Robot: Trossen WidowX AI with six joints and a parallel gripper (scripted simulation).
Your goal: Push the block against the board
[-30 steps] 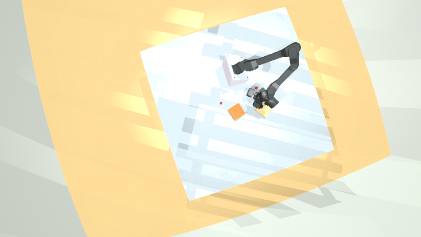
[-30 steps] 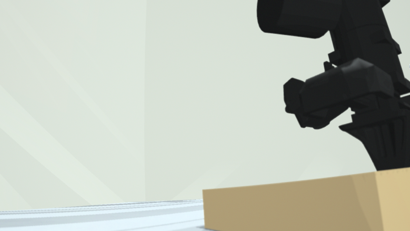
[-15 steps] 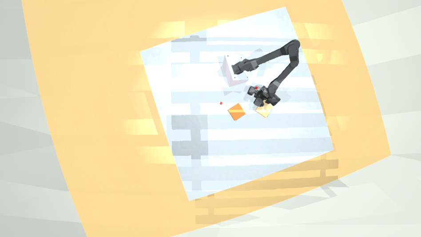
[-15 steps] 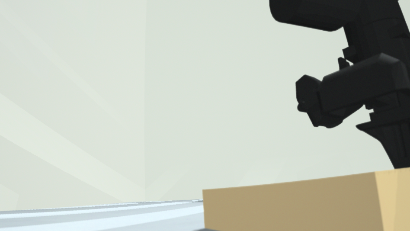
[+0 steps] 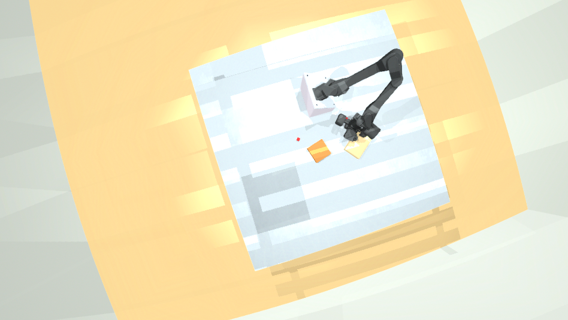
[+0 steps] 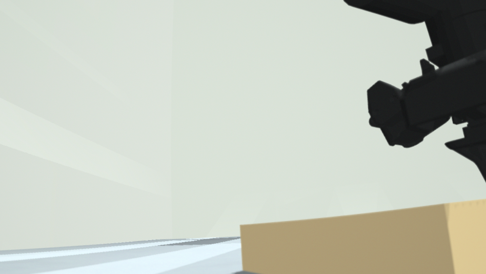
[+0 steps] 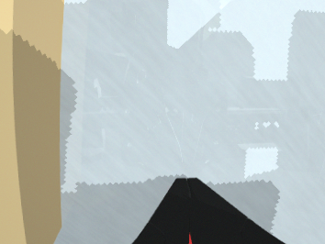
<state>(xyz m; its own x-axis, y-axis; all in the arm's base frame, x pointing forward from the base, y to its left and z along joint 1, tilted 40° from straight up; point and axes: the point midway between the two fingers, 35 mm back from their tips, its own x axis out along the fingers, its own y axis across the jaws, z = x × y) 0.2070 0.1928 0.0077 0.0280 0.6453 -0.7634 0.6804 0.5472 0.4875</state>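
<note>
The orange square block (image 5: 319, 151) lies flat on the table, left of the tan board (image 5: 357, 148) (image 6: 343, 243) (image 7: 39, 151), with a gap between them. The block is out of view in the wrist view. The hand covers the board's upper part in the top view. My gripper (image 7: 185, 187) is shut and empty, its tips pointing down to the right of the board in the wrist view, with bare table between them and the board's side. In the exterior view the fingers run out of the right edge, so their tips are hidden there.
The white table (image 5: 274, 250) bears a pale box (image 5: 308, 97) under the arm's base. A small red marker (image 5: 298, 139) lies left of the block, and another red spot (image 5: 346, 118) shows beside the hand. Striped shadows cross the table.
</note>
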